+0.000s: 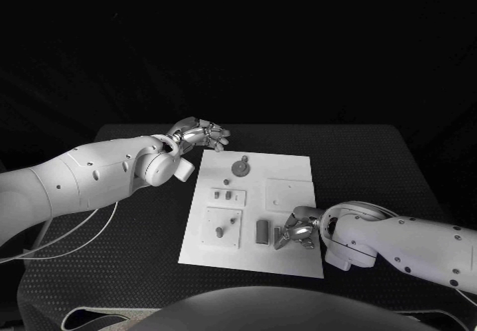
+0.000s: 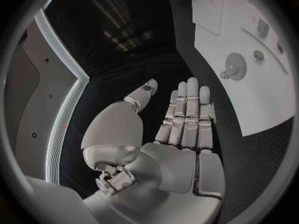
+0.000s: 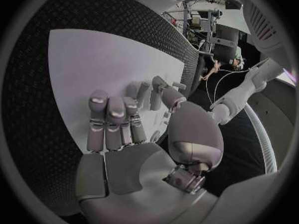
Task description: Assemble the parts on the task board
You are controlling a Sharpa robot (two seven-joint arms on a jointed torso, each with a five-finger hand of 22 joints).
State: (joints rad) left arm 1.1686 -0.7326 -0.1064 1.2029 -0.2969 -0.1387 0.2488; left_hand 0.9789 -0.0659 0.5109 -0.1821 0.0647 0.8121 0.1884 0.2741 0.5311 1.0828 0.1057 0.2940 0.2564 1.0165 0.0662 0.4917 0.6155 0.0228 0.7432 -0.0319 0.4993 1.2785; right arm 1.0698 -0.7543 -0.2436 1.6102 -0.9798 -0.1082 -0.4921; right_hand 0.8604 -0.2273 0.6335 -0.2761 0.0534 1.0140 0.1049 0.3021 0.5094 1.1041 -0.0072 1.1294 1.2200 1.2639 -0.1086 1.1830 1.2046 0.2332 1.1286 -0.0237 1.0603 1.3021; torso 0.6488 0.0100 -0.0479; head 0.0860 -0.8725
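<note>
The white task board (image 1: 288,258) lies in the middle of the black table. On it are grey parts: a gear (image 1: 240,166) at the far end, small pegs (image 1: 227,195) in the middle, and a cylinder (image 1: 261,231) lying near the front. My right hand (image 1: 296,231) rests over the board's near right part, fingers stretched toward the cylinder with a small gap between them. In the right wrist view the hand (image 3: 124,134) holds nothing and the cylinder (image 3: 156,95) lies by its fingertips. My left hand (image 1: 199,132) hovers off the board's far left corner, fingers straight and empty (image 2: 181,129).
A raised square plate (image 1: 290,193) sits on the board's right half and a smaller plate (image 1: 222,225) with pegs on its near left. The left wrist view shows the gear (image 2: 235,63) on the board (image 2: 268,99). Black table mat surrounds the board.
</note>
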